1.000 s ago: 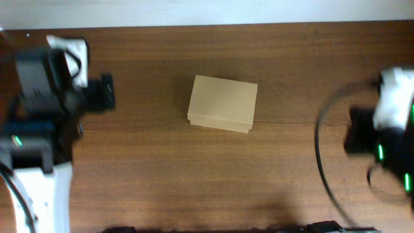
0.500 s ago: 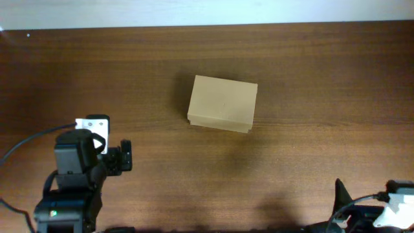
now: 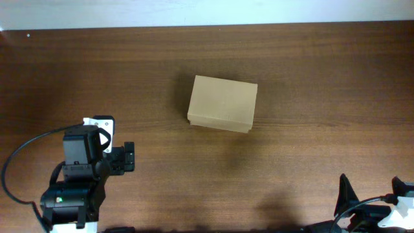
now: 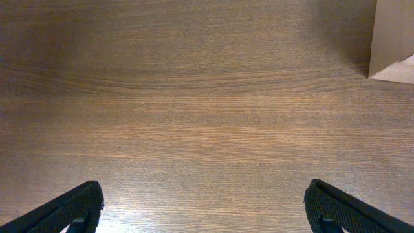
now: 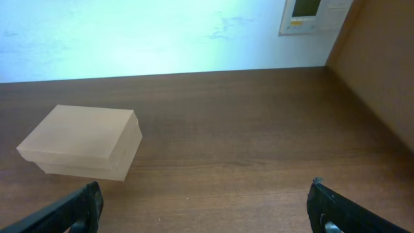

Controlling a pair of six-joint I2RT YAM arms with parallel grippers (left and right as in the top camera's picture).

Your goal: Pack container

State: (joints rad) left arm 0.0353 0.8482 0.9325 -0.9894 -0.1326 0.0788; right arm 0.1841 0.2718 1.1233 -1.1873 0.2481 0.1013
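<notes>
container (image 3: 222,103): lid down, mid-table (image 3: 310,77), nothing touching it
left hand (image 4: 204,210): fingers spread wide, empty, at 8 o'clock from container
right hand (image 5: 204,207): fingers spread wide, empty, at 4 o'clock

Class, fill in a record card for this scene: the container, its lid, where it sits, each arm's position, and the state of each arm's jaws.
Container: tan cardboard box
Lid: shut
Contents: not visible
Position: flat on the wooden table, around its middle
Left arm: lower left of overhead view, apart from box; jaws open, empty
Right arm: lower right corner of overhead view, apart from box; jaws open, empty
</notes>
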